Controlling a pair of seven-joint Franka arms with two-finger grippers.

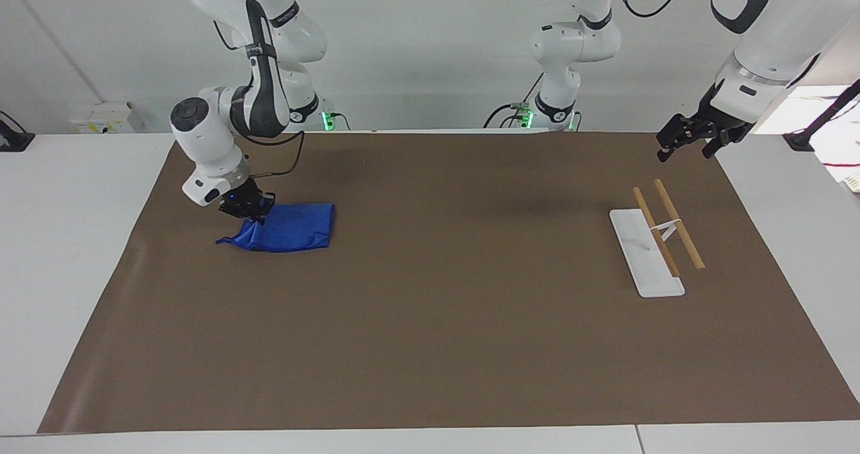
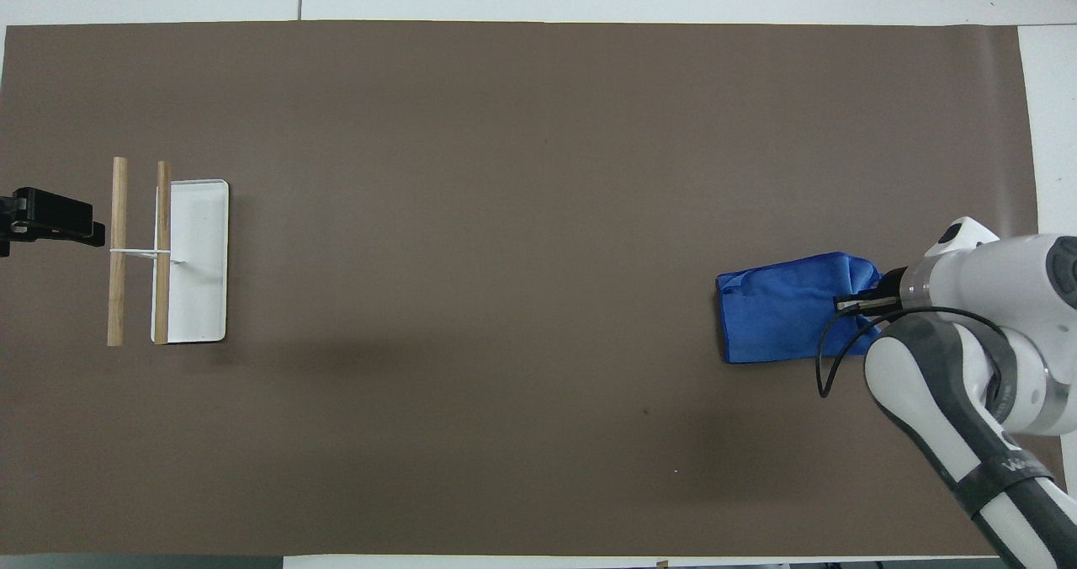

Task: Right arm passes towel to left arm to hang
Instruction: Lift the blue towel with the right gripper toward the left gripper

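On the brown mat, right end effector (image 1: 250,211) pinches the soft, rumpled blue towel (image 1: 289,228).

Both big arms are glossy white with rounded joint shells. The right arm (image 1: 215,138) carries a dark grey lettered band along its forearm, a round grey joint cap, a silver wrist ring, a small green light and a loose black cable — ending in a black gripper (image 1: 247,207). The left arm (image 1: 759,58) shows a black rounded-square outline on its joint cap and a black gripper (image 1: 685,142).
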